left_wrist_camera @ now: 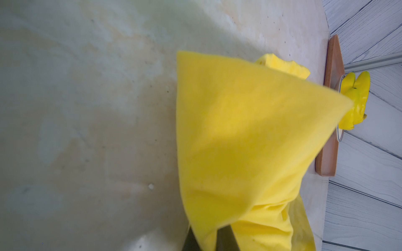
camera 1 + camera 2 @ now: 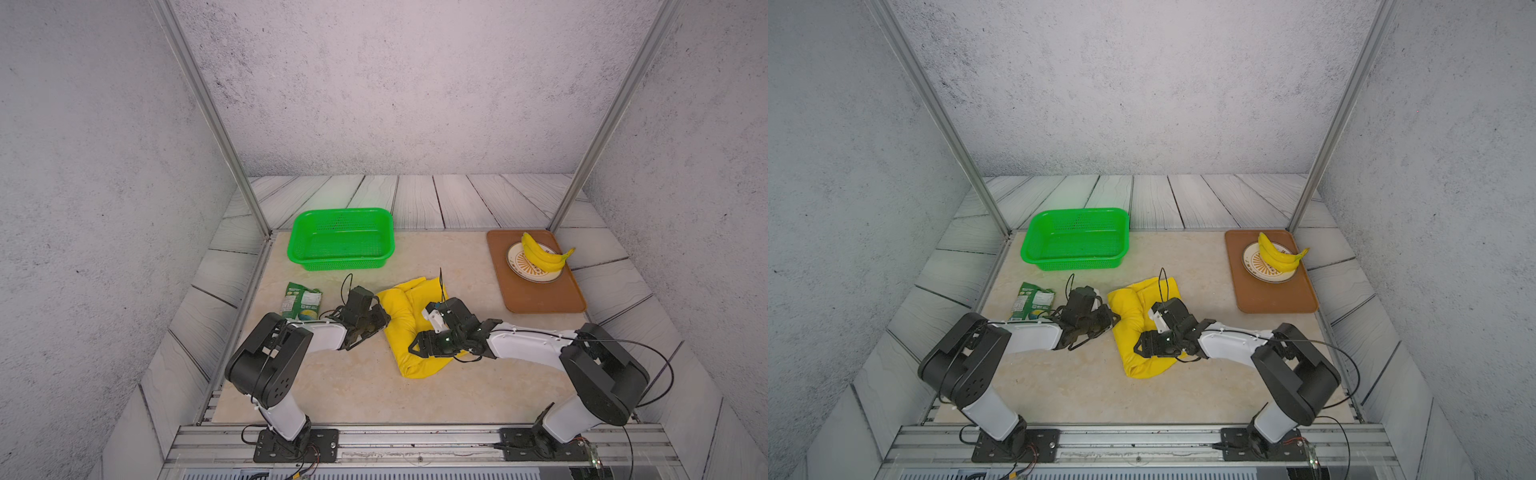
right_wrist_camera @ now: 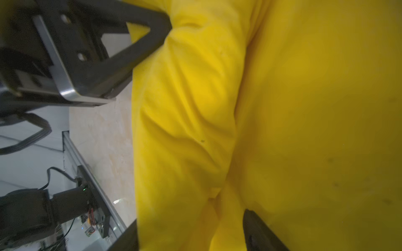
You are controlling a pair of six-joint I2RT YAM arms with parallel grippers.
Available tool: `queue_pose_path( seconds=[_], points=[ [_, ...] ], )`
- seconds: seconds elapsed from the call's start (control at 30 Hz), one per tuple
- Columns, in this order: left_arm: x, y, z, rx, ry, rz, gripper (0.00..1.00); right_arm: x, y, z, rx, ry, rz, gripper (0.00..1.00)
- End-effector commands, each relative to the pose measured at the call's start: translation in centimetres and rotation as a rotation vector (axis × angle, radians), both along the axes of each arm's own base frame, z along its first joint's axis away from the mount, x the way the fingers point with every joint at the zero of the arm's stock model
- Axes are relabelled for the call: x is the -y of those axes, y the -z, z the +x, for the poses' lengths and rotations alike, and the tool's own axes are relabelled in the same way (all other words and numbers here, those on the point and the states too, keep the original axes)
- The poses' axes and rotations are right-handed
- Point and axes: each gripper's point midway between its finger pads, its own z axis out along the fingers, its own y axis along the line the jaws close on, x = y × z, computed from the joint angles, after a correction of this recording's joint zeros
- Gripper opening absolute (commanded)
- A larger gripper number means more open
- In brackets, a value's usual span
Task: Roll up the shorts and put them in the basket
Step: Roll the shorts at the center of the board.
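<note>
As the left arm (image 2: 324, 336) stretches inward, its fingers (image 1: 226, 240) pinch the shorts (image 2: 399, 309)

Grey speckled plaster-look walls (image 2: 395, 83) are enclosing the cell; two silver aluminium posts (image 2: 212, 116) are rising beside the beige marbled bench (image 2: 353, 386), which pale plank-patterned panels (image 2: 415, 199) are bordering under even light.

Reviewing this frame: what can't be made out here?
Middle of the shorts: under the right hand and arm in both top views; right wrist view shows only folds.
Left hand pinch: shorts drape over it in the left wrist view; its own body covers it from above.
Pack print: too small in both top views.
</note>
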Motion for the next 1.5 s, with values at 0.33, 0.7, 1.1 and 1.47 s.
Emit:
queue_pose_path(
  seconds=[0.33, 0.7, 1.1, 1.47],
  points=[
    [-1.3, 1.0, -1.3, -0.070, -0.044, 0.043, 0.00, 1.4, -5.3, -1.2, 0.393, -0.163, -0.605, 0.99],
    [-1.4, 0.8, -1.7, -0.083, -0.048, 0.029, 0.00, -4.7, -2.5, -0.6, 0.564, -0.296, -0.850, 0.99],
    [-1.0, 0.4, -2.0, -0.096, -0.055, -0.014, 0.00, -5.1, 1.2, 0.7, 0.615, -0.303, -0.959, 0.66],
    [-3.8, -3.0, -1.3, -0.037, -0.112, -0.001, 0.66, -8.2, -0.7, -2.9, 0.501, -0.372, -0.448, 0.34]
  ],
)
